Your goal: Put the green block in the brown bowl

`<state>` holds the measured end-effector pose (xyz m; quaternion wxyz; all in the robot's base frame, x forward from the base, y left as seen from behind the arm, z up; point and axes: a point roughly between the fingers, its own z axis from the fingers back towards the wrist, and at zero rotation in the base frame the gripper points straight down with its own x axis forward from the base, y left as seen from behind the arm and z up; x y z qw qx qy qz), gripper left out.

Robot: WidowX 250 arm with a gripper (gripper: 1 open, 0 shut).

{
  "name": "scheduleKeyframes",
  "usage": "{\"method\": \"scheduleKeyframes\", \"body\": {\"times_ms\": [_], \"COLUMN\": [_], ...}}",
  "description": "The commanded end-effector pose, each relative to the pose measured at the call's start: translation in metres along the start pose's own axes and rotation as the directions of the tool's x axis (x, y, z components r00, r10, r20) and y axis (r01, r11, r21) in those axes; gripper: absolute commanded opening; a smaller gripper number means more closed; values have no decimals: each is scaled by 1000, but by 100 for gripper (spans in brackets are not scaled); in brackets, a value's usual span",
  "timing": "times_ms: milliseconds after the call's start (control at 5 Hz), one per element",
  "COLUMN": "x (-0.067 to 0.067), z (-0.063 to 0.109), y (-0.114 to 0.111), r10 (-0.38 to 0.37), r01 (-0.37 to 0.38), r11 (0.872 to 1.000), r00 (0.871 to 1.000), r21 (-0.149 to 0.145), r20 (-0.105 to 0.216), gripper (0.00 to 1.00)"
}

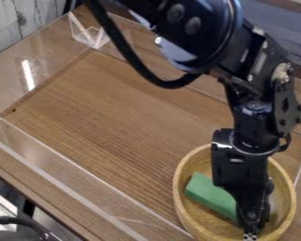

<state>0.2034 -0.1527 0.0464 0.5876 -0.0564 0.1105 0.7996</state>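
Note:
The green block (213,195) lies flat inside the brown bowl (182,181), on the left part of its floor, at the table's front right. My gripper (251,220) reaches down into the bowl just right of the block. Its black fingers are close together near the bowl floor, shut with nothing between them, and the block sits beside them, not held. The black arm rises from the bowl toward the upper middle of the view and hides the bowl's right inner side.
The bowl stands on a wooden tabletop (116,104) fenced by low clear acrylic walls (40,155). A small clear acrylic stand (90,34) sits at the back left. Black cables hang along the top edge.

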Motion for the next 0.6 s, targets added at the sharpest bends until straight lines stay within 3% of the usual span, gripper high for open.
{"method": "scheduleKeyframes", "body": {"times_ms": [0,400], "x": [-8,-11], "z": [19,30], "y": [5,6], "r10": [28,84], "r01": [-30,-88], "r11": [998,993], "r00": [999,995], "r21": [-55,-81], "r20": [-42,-59], "gripper": [0,0]}}
